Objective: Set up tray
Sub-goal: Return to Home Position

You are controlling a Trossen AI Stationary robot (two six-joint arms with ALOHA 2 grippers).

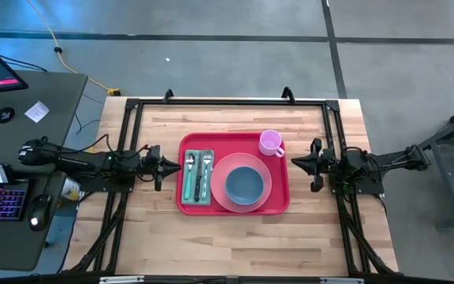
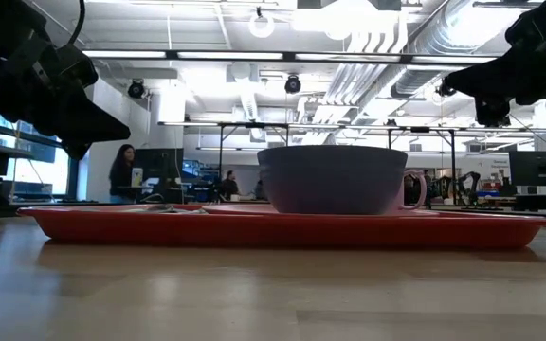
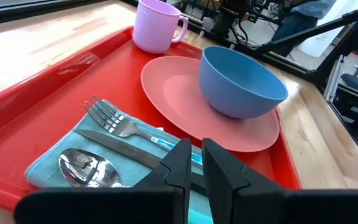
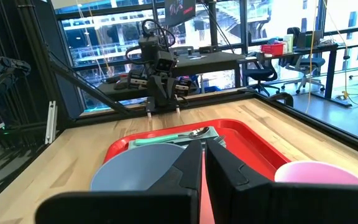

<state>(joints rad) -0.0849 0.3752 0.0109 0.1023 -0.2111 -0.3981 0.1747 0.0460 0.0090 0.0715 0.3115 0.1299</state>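
The red tray (image 1: 278, 207) lies flat in the middle of the table. On it a teal napkin (image 1: 198, 178) carries a fork, a knife and a spoon (image 3: 89, 168). Beside the napkin a pink plate (image 1: 217, 192) holds a blue bowl (image 1: 244, 184), and a lilac mug (image 1: 271, 143) stands in the tray's far right corner. My left gripper (image 1: 176, 165) hovers slightly open just off the tray's left rim, above the table. My right gripper (image 1: 295, 162) hovers shut just off the tray's right rim. Both point inward at the tray.
A black frame (image 1: 227, 102) runs along the table's far, left and right edges. Bare wood (image 1: 235, 244) lies between the tray and the near edge. A desk with a keyboard and monitor (image 1: 6, 181) stands left of the table. People show in the room beyond (image 2: 123, 170).
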